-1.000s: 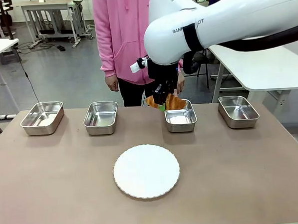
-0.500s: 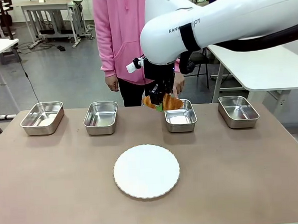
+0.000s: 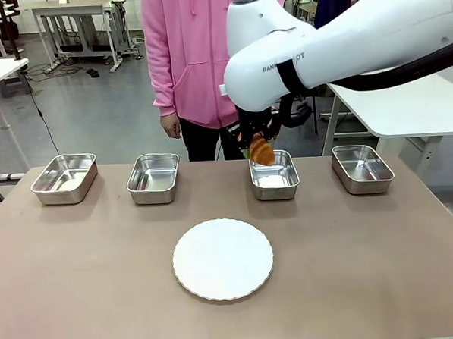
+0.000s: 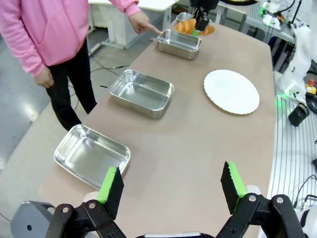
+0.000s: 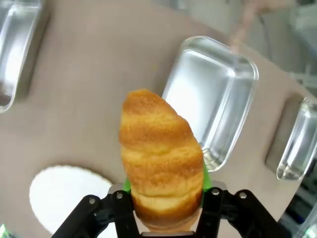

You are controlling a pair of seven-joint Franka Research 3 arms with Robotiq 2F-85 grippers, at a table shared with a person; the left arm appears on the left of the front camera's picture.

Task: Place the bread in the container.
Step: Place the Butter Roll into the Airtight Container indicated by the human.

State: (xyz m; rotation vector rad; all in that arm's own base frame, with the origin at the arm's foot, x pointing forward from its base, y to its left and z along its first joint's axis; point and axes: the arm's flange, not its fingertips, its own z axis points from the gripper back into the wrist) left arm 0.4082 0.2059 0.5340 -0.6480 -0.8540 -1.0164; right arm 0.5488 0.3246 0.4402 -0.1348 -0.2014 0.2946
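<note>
1. Steel pans stand in a row along the far side of the desk (image 3: 81, 298): the leftmost pan (image 3: 64, 178), then a second pan (image 3: 153, 178), both seemingly bare inside.
2. Nearer the desk's near edge, about mid-width, lies a round white scalloped plate (image 3: 223, 259), with nothing on it.
3. Over the near left corner of the desk hangs the left gripper (image 4: 171, 186), its green-padded fingers (image 4: 111, 184) spread wide apart, holding nothing.
4. Third in the row is the container (image 3: 274, 175), its floor bare.
5. Clamped on the bread (image 3: 260, 150) is the right gripper (image 3: 253, 147), which hangs just above the container's far left rim; the croissant is in the air, not in the pan.
6. From the right wrist, the bread (image 5: 161, 158) stands up between the fingers, the container (image 5: 210, 99) below and beyond it.
7. Behind the container a person in a pink hoodie (image 3: 186, 58) points a hand (image 4: 143, 22) at its far edge.
8. Farthest right sits a fourth pan (image 3: 362, 168).
</note>
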